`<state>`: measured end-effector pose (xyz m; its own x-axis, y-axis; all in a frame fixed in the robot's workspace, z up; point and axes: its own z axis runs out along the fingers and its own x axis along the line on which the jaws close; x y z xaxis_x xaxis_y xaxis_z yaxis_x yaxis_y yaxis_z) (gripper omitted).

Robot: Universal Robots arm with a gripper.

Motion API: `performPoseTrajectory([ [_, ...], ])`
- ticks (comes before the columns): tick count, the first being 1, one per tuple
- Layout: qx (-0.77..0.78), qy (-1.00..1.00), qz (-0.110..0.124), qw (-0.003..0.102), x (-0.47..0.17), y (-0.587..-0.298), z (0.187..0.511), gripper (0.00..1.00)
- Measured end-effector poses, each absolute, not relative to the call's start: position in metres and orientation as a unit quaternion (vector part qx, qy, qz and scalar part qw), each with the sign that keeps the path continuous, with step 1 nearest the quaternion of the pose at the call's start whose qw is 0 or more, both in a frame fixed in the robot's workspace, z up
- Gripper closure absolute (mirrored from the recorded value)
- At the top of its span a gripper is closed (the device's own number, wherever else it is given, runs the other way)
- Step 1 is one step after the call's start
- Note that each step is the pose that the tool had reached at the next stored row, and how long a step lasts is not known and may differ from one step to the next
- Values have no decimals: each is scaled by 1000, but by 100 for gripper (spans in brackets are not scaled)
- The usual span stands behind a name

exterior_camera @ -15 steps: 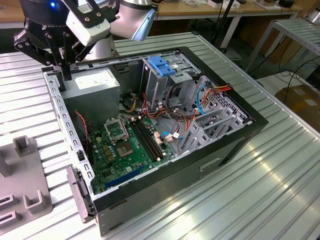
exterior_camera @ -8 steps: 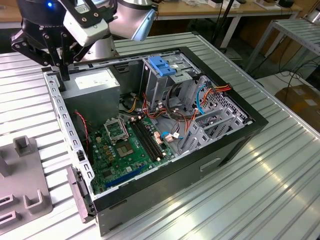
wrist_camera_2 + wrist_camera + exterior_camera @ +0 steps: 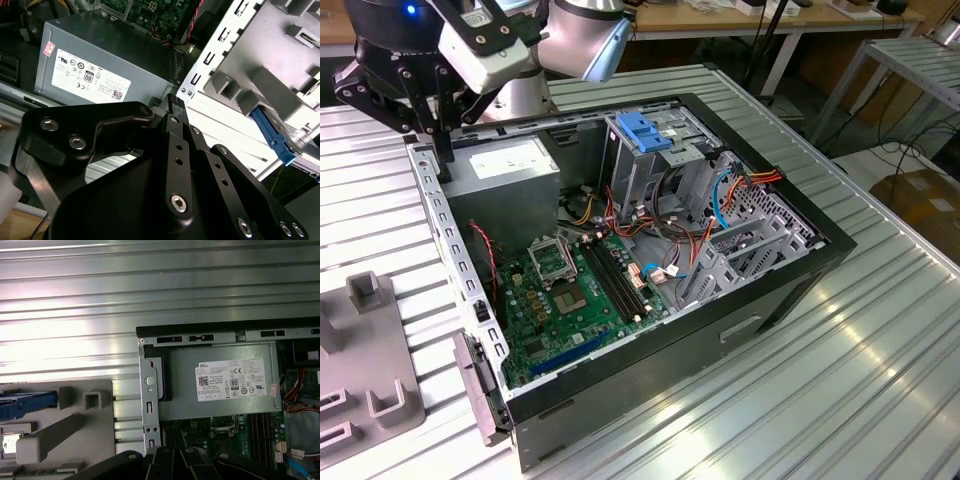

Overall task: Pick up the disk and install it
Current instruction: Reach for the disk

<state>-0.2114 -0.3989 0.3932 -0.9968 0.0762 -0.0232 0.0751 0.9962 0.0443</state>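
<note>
The disk shows by its bright blue carrier rail [image 3: 25,404], lying in a grey fixture [image 3: 85,430] on the table beside the open computer case [image 3: 800,270]. The same blue rail of the disk [image 3: 272,135] appears in the second wrist view, under the fixture's grey blocks. My black gripper [image 3: 442,160] hangs above the case's corner by the power supply [image 3: 510,165], apart from the disk. Its fingers [image 3: 174,102] stand together with nothing between them, as the gripper [image 3: 172,452] also shows in the first wrist view.
Inside the case are a green motherboard [image 3: 580,300], cable bundles [image 3: 680,200] and a metal drive cage with a blue latch [image 3: 645,130] on top. The grey fixture [image 3: 365,390] sits at the exterior view's left. The table [image 3: 860,380] is ribbed metal.
</note>
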Motion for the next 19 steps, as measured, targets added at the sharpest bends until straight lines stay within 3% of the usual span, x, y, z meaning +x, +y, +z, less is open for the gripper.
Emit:
performPoseTrajectory([
  [19,38,999,22,12,-221,-399,393,90],
])
